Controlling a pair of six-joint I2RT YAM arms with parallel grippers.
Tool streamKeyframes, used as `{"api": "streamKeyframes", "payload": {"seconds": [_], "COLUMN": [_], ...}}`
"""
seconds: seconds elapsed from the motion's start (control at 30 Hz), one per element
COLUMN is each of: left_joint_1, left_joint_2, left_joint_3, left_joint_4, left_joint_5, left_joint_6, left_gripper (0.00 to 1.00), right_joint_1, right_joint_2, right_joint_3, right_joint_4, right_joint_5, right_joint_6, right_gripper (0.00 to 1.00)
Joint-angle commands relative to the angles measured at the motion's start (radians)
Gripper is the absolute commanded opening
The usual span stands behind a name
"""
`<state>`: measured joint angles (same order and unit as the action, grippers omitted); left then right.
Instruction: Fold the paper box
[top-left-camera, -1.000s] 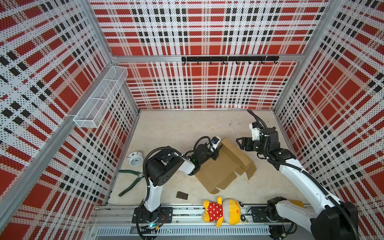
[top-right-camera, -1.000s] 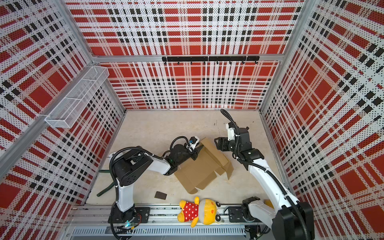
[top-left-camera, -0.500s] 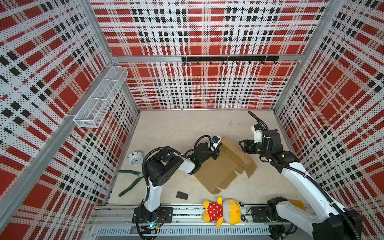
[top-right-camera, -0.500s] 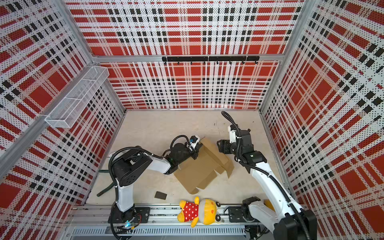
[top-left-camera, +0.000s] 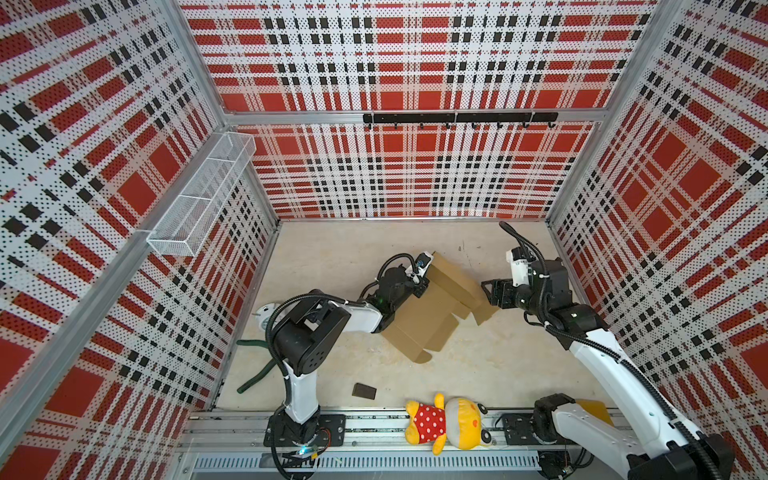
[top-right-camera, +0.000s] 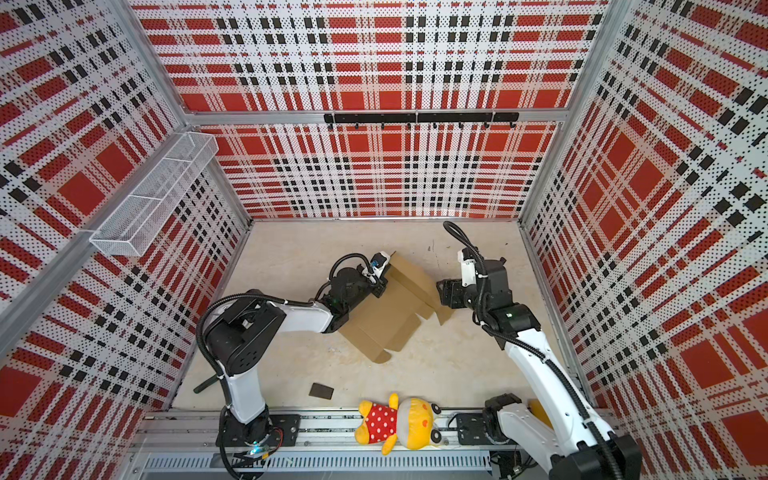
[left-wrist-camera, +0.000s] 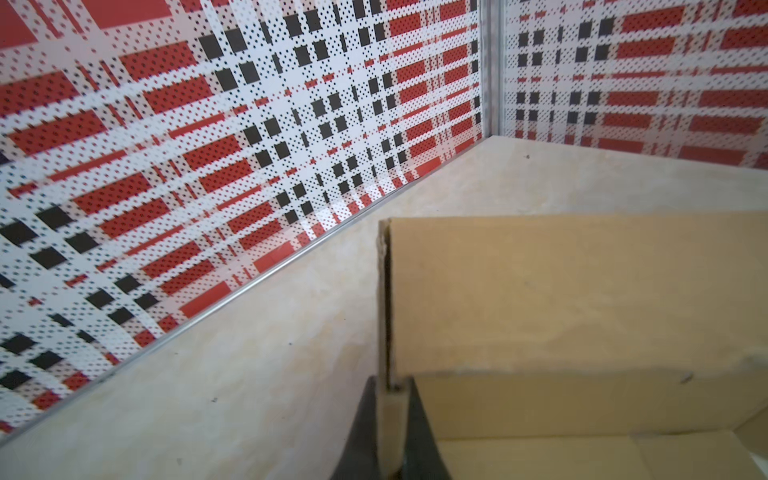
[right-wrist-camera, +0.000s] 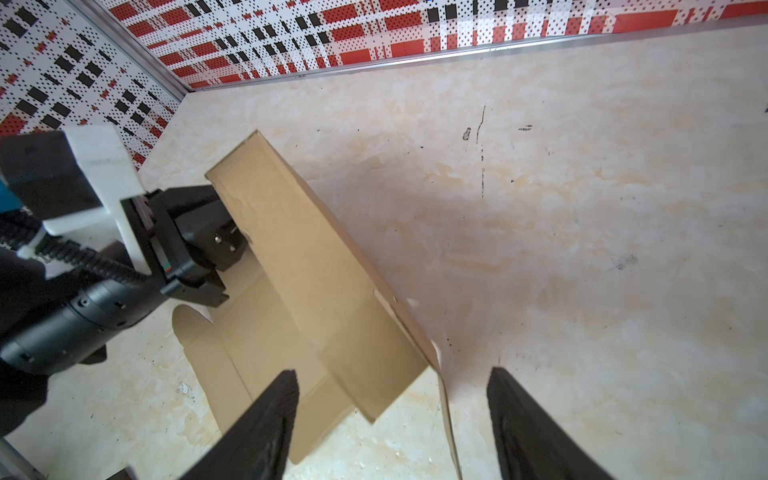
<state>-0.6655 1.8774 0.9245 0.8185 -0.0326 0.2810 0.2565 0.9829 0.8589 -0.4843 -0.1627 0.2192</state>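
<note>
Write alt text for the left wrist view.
The left pincer is shut on the edge of a raised flap of the paper box. Behind lie the beige tabletop and a red plaid wall.

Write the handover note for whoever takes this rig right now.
Left gripper: shut on the box, pinching one end of its raised wall.
Right gripper: open at the wall's other end. A flap edge stands between its jaws, not gripped.
Box: near the middle, being lifted and moved toward the back by the left gripper.
Done: one long wall stood up.
Left: the remaining walls and flaps, none folded up yet.
</note>
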Motion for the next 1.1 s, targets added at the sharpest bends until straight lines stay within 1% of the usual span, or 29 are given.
{"api": "streamKeyframes", "payload": {"seconds": [0.0,0.1,0.2,0.27,0.3,0.37,0.4,0.47,0.67,0.7,0.8,0.83,0.87,1.0,1.07], "left_joint_1": [0.016,0.03,0.05,0.068,0.078,0.096,0.097,0.09,0.068,0.059,0.015,-0.001,-0.013,-0.044,-0.054], "left_joint_2": [-0.067,-0.098,-0.119,-0.123,-0.12,-0.106,-0.095,-0.08,-0.029,-0.015,0.033,0.049,0.062,0.1,0.116], "left_joint_3": [0.082,0.15,0.244,0.349,0.411,0.552,0.612,0.705,0.915,0.942,0.993,1.004,1.015,1.044,1.055], "left_joint_4": [-0.14,-0.276,-0.464,-0.664,-0.785,-1.067,-1.175,-1.303,-1.642,-1.681,-1.755,-1.774,-1.791,-1.86,-1.892], "left_joint_5": [0.043,0.054,0.069,0.106,0.145,0.242,0.263,0.246,0.192,0.164,0.006,-0.039,-0.061,-0.089,-0.108], "left_joint_6": [0.205,0.373,0.537,0.613,0.651,0.776,0.84,0.964,1.43,1.481,1.627,1.669,1.699,1.838,1.934], "left_gripper": [0.0,0.0,0.0,0.0,0.0,0.0,0.0,0.0,0.0,0.0,0.02,0.02,0.02,0.0,0.0], "right_joint_1": [-0.003,-0.003,-0.003,-0.003,-0.004,-0.006,-0.008,-0.013,-0.029,-0.035,-0.041,-0.042,-0.042,-0.045,-0.046], "right_joint_2": [-0.022,-0.029,-0.036,-0.045,-0.048,-0.053,-0.056,-0.063,-0.105,-0.113,-0.138,-0.148,-0.155,-0.183,-0.205], "right_joint_3": [0.032,0.033,0.038,0.037,0.033,0.027,0.024,0.019,-0.026,-0.033,-0.056,-0.064,-0.071,-0.077,-0.088], "right_joint_4": [-0.011,-0.023,-0.037,-0.036,-0.033,-0.033,-0.033,-0.034,-0.026,-0.028,-0.033,-0.034,-0.035,-0.061,-0.063], "right_joint_5": [0.029,0.061,0.081,0.085,0.094,0.119,0.13,0.132,0.146,0.146,0.152,0.163,0.172,0.193,0.206], "right_joint_6": [-0.042,-0.063,-0.064,-0.064,-0.065,-0.064,-0.063,-0.047,-0.03,-0.02,0.002,0.013,0.019,0.024,0.019], "right_gripper": [0.74,0.74,0.74,0.75,0.75,0.75,0.75,0.76,0.77,0.78,0.8,0.82,0.84,0.91,1.0]}}
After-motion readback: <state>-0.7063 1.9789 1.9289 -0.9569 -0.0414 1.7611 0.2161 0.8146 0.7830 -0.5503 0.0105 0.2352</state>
